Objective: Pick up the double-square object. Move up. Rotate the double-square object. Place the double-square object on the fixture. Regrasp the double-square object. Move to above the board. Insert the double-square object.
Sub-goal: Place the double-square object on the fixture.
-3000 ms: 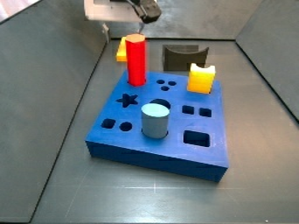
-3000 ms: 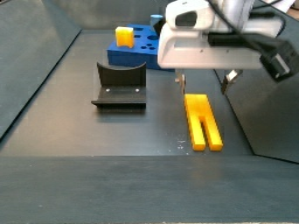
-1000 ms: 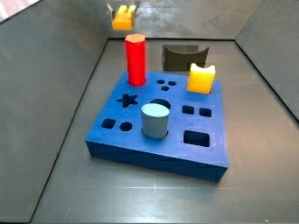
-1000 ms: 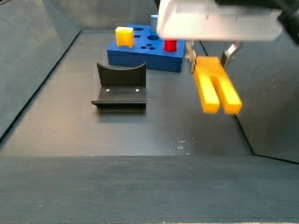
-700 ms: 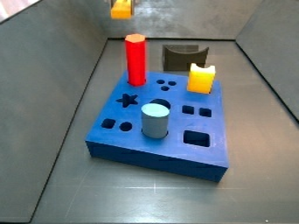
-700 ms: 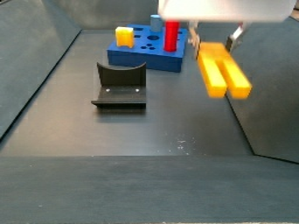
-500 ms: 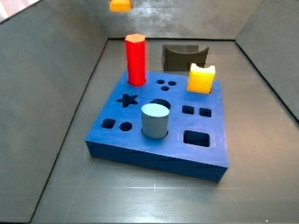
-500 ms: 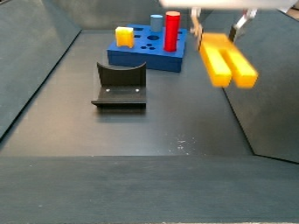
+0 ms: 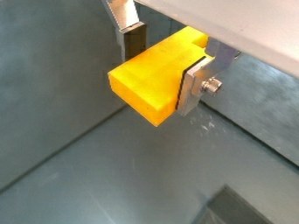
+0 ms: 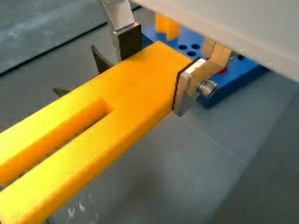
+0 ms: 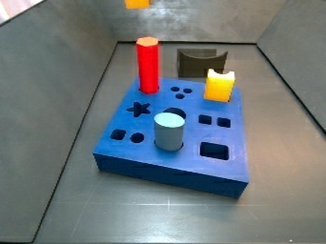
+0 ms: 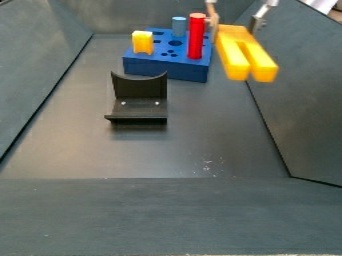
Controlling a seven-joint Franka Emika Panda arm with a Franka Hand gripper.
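My gripper [image 10: 163, 61] is shut on the solid end of the double-square object [image 10: 87, 136], a long yellow bar; its slot and two prongs show in a wrist view. The bar hangs level, high above the floor, in a side view [image 12: 246, 52]; only its tip [image 11: 136, 4] shows at the frame's upper edge in a side view. The silver fingers [image 9: 195, 82] press its sides in both wrist views. The dark fixture [image 12: 136, 97] stands on the floor, apart from the bar. The blue board [image 11: 178, 133] lies flat with star, round and square holes.
On the board stand a tall red hexagonal peg [image 11: 148, 65], a short yellow notched peg [image 11: 220, 86] and a grey-blue cylinder [image 11: 170, 131]. Grey walls [image 12: 301, 110] slope up round the dark floor [image 12: 160, 150].
The gripper shut on the bar where it lay on the floor and has carried it straight up, still level; it now sits near the frames' upper edge.
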